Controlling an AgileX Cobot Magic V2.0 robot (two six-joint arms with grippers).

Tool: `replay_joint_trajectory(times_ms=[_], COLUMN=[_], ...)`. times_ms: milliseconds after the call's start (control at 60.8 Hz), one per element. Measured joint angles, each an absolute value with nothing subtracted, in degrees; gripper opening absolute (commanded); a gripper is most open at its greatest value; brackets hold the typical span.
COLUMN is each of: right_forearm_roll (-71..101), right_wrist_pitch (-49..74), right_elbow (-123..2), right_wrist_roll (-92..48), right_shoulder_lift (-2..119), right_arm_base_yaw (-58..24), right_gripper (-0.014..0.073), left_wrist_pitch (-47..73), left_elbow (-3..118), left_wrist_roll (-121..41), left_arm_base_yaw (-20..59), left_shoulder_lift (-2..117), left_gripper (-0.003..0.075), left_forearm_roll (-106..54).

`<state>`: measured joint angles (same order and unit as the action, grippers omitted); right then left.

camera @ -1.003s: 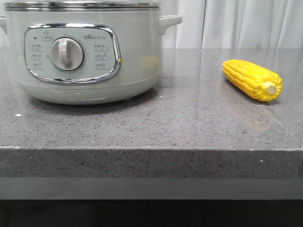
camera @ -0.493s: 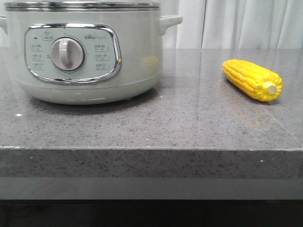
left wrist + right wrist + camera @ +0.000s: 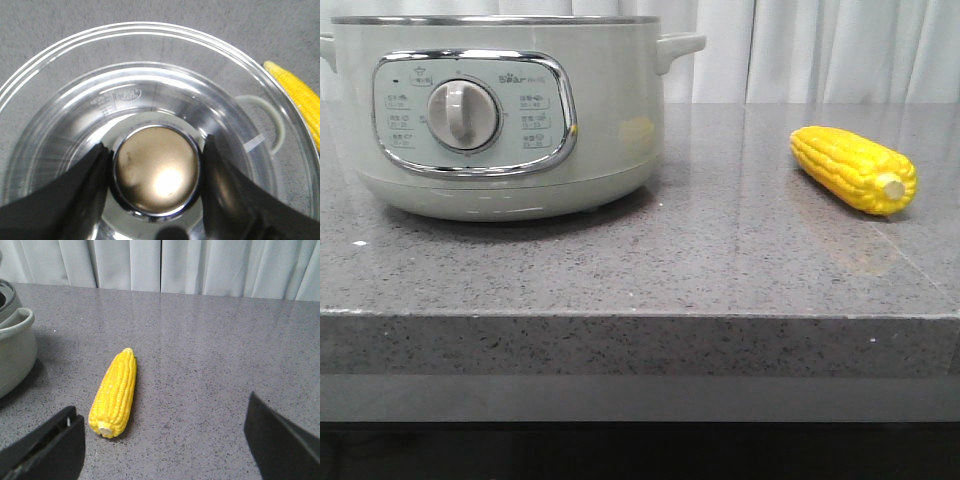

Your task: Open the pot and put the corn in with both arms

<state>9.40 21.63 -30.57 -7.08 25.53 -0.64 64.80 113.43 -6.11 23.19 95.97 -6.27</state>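
L gripper [image 3: 156, 182] fingers clamp the knob [image 3: 156, 173] of the glass lid [image 3: 75, 65] over the pot [image 3: 510, 110]. R gripper [image 3: 165, 440] wide open, holding nothing, above the corn [image 3: 116, 392]. Risk: smooth knob slips, lid drops; corn may roll off the pinch.

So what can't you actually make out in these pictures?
- Inside of the pot: in the front view the pot's wall hides it. In the left wrist view the lid glares and its knob covers the middle.
- How far the lid is above the pot: no view shows the whole gap.
- Panel labels: too small in the front view.
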Motion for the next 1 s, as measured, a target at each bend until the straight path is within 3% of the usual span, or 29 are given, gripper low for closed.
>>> replay_joint_trajectory(times_ms=[164, 542, 1003], right_forearm_roll=[9.40, 9.40, 9.75], right_wrist_pitch=[21.63, 21.63, 18.75], right_elbow=[-30.57, -30.70, -32.13], right_wrist_roll=[-7.08, -7.08, -7.08], right_shoulder_lift=[25.53, 27.59, 45.66], right_arm_base_yaw=[-0.64, -0.64, -0.64], right_gripper=[0.0654, 0.0654, 0.0654], left_wrist_pitch=[62.97, 55.84, 52.38], left_elbow=[108.40, 79.29, 50.11], left_wrist_roll=[-7.60, -8.47, -8.47], left_arm_base_yaw=[23.19, 23.19, 23.19], left_shoulder_lift=[89.47, 65.04, 33.34], left_gripper=[0.0155, 0.0155, 0.0155], left_forearm_roll=[-6.27, -6.27, -6.38])
